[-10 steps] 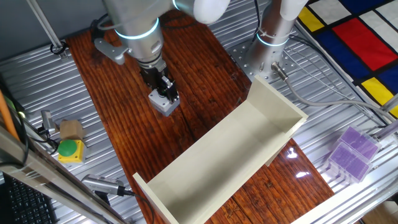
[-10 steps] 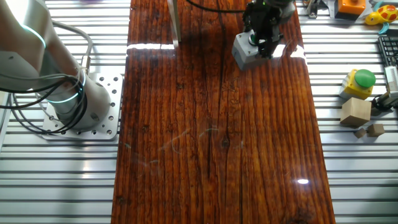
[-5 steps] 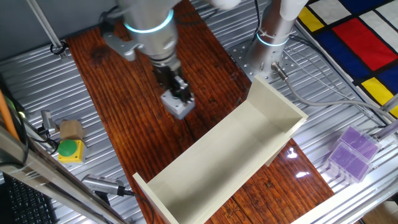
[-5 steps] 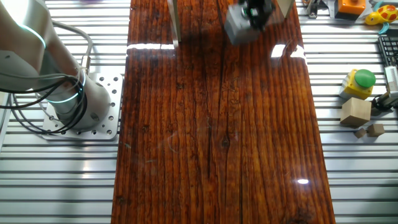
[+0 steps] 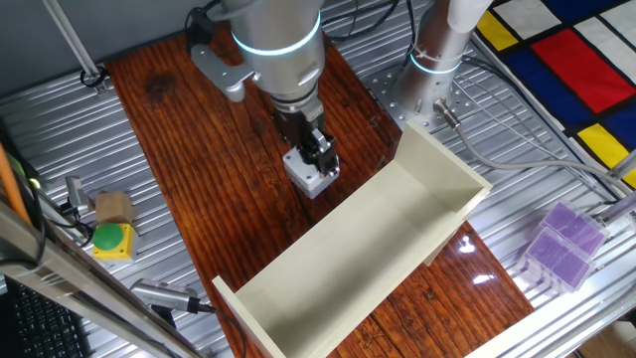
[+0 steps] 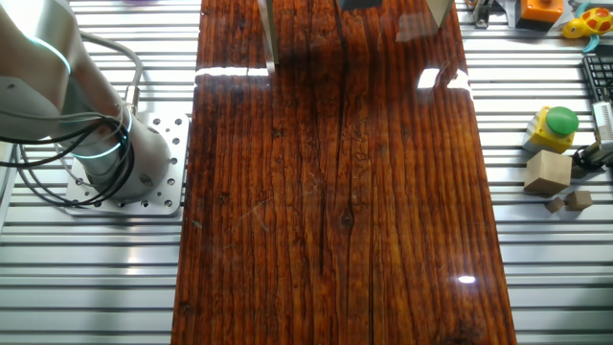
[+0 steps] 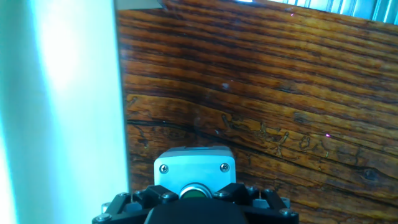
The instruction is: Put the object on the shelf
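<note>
My gripper (image 5: 316, 157) is shut on the light-grey box (image 5: 309, 177) with the green button and holds it above the wooden board, close to the long wall of the cream-white shelf (image 5: 370, 245). In the hand view the box (image 7: 194, 168) sits between my fingers, its green button (image 7: 196, 193) half hidden by the hand, and the shelf wall (image 7: 59, 106) fills the left side. In the other fixed view only a dark bit of the box (image 6: 358, 4) shows at the top edge, beside two shelf panels (image 6: 267, 34).
A yellow box with a green button (image 5: 112, 240) and a tan wooden block (image 5: 112, 206) lie on the left rails. Purple translucent boxes (image 5: 562, 244) stand at the right. A second arm's base (image 5: 437, 60) stands behind the shelf. The wooden board (image 6: 326, 192) spans the table.
My gripper has carried the grey box to the right and forward across the board, from its middle-left to just beside the shelf's long wall. In the other fixed view it has nearly left the frame.
</note>
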Robot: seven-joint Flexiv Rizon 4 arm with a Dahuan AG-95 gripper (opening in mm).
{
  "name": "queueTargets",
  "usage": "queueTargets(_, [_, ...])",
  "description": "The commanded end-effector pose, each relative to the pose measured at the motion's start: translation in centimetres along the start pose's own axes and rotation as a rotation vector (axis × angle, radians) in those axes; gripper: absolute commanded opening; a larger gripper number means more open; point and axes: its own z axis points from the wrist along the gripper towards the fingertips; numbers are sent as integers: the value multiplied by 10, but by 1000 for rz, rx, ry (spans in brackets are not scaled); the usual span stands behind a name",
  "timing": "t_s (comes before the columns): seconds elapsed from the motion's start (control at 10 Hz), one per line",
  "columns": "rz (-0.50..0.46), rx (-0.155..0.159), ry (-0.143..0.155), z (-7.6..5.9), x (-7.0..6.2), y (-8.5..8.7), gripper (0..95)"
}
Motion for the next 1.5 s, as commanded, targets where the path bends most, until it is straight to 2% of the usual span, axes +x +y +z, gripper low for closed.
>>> queueTargets(0.1, [7, 20, 9, -3, 1, 4, 0])
queueTargets(0.3, [-8, 27, 13, -2, 0, 3, 0])
queueTargets(0.5, [-84, 36, 30, -2, 0, 3, 0])
queueTargets(0.8, [-150, 30, 4, -2, 0, 3, 0])
queueTargets(0.9, [-157, 27, 2, -2, 0, 3, 0])
queueTargets(1.0, [-156, 5, -8, -2, 0, 3, 0])
queueTargets(1.3, [-125, 0, 8, -2, 0, 3, 0])
queueTargets(1.5, [-98, 7, 11, -17, 6, 22, 0])
